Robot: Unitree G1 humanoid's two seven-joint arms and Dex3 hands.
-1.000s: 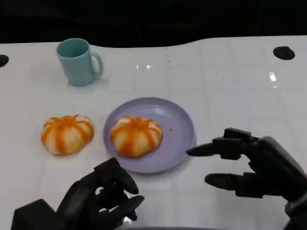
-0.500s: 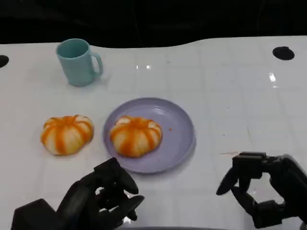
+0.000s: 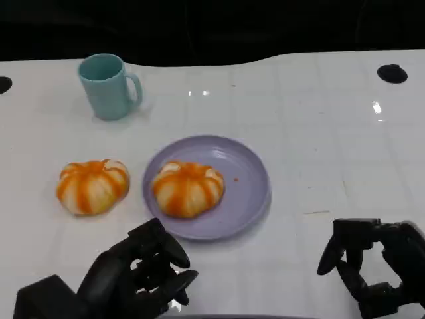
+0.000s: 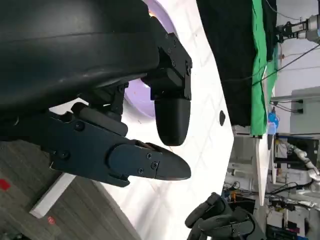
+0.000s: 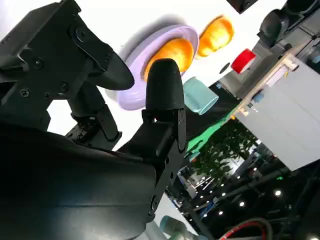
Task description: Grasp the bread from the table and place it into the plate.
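Observation:
One orange-striped bread bun (image 3: 188, 188) lies on the purple plate (image 3: 246, 179) at the table's middle. A second bun (image 3: 92, 186) sits on the bare table just left of the plate. My left hand (image 3: 136, 276) rests near the front edge, below the gap between bun and plate, fingers loosely bent and holding nothing. My right hand (image 3: 372, 269) hangs at the lower right, well clear of the plate, fingers bent downward and nearly closed, also empty. In the right wrist view the plate (image 5: 131, 100) carries its bun (image 5: 172, 52), with the other bun (image 5: 216, 35) beyond.
A teal mug (image 3: 108, 86) stands at the back left. Black round marks (image 3: 392, 73) sit at the table's far right and far left edges. White tabletop stretches to the right of the plate. The dark table edge runs along the back.
My right hand has drawn back from beside the plate's right rim toward the front edge, and its fingers have bent downward. The left hand, both buns and the plate stayed put.

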